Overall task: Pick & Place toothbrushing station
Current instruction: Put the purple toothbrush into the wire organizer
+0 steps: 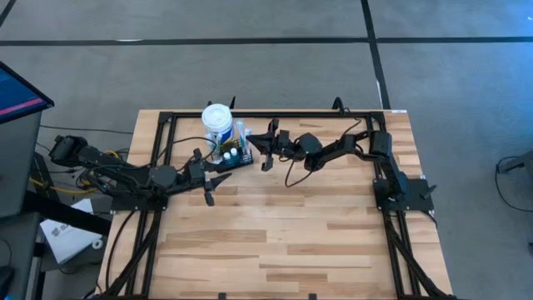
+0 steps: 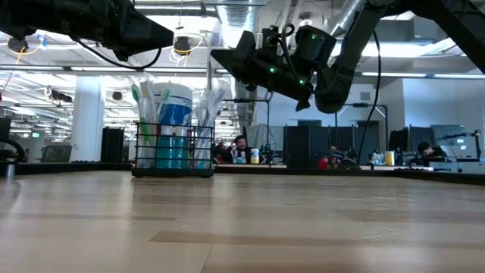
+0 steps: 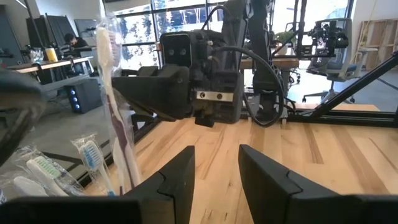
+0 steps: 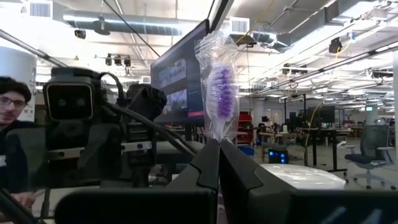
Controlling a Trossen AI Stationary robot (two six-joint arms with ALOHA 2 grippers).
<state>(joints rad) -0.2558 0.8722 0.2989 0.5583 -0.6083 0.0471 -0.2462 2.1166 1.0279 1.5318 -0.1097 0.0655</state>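
The toothbrushing station, a black wire caddy, stands on the table at the far left of centre. It holds a white blue-labelled tub and wrapped toothbrushes. My right gripper hangs just right of the caddy, shut on a clear-wrapped toothbrush with purple bristles. On the near side of the caddy my left gripper is open, with nothing between its fingers. My right gripper pinches the wrapped toothbrush just below its bristle head between its two fingers. The fingers come from the table's right side, slanting slightly upward, and lie across the brush. The brush stands upright, head up; its handle runs down at the caddy's right end, its foot hidden.
Black frame rails run along the table's far edge and both sides. The near half of the wooden top is bare. A person shows beyond the table, and others sit at desks in the room behind.
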